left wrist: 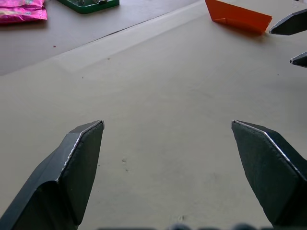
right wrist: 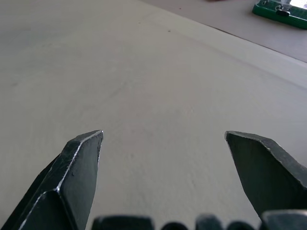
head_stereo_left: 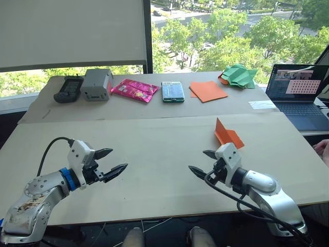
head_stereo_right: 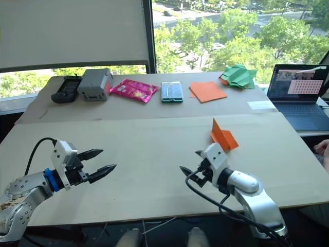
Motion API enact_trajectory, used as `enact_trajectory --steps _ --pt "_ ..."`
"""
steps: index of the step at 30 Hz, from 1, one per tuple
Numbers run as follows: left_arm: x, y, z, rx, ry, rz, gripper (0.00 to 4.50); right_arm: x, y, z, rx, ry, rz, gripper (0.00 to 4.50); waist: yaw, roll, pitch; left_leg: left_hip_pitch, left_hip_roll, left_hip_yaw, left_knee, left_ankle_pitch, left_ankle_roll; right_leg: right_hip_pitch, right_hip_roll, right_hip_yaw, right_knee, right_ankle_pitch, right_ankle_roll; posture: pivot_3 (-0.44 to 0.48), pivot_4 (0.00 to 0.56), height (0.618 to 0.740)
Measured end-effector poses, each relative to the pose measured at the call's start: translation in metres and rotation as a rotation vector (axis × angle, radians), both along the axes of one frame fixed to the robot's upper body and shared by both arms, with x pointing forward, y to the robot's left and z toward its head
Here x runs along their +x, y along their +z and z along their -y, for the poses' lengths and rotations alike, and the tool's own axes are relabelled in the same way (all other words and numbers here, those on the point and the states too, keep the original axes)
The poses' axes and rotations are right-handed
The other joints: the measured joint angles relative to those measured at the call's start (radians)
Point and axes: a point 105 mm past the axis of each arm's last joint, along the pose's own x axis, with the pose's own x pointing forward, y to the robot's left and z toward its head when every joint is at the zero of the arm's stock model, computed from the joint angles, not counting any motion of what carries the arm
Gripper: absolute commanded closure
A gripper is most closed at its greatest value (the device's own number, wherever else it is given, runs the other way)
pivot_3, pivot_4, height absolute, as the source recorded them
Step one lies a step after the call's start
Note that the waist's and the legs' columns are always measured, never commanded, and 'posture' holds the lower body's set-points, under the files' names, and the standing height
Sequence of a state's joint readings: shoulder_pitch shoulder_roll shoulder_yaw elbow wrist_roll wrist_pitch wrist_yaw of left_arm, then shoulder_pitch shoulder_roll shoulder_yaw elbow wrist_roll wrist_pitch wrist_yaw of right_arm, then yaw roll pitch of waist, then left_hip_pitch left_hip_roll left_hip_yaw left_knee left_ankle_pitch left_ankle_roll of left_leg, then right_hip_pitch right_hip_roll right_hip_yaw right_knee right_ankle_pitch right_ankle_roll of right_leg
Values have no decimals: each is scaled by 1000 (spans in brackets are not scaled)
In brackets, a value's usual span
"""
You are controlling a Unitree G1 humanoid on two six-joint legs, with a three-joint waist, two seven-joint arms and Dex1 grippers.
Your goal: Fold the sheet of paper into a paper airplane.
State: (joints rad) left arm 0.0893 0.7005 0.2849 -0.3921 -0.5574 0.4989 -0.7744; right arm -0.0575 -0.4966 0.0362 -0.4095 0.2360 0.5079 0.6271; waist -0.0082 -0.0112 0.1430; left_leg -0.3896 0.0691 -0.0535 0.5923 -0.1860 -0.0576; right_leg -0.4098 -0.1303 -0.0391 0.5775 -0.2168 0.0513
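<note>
Sunlit trees fill the window behind a pale table [head_stereo_left: 154,154] whose far edge carries a pink packet [head_stereo_left: 134,89], a green box [head_stereo_left: 172,91], a smooth orange sheet [head_stereo_left: 207,91] and a green paper heap [head_stereo_left: 238,75], with a laptop [head_stereo_left: 299,95] at the right of the frame. Right of centre, the paper airplane [head_stereo_left: 226,134] rests on the table with one flap standing up, just beyond the right gripper [head_stereo_left: 203,162] and not touching it. Both that gripper and the left gripper [head_stereo_left: 112,161] at lower left hang over bare tabletop with fingers spread and empty.

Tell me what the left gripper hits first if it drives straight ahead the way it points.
Probably the right gripper: the open left gripper points across bare table toward it and the paper airplane; depth is unclear.
</note>
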Motion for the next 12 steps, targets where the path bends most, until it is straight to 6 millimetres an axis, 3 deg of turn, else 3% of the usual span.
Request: enact_trajectory --steps 12 --pt "0 -1 1 -23 8 15 0 6 2 0 33 -14 14 19 13 1 -1 3 0 0 0 0 0 3 0 0 2 0 0 0 150 706"
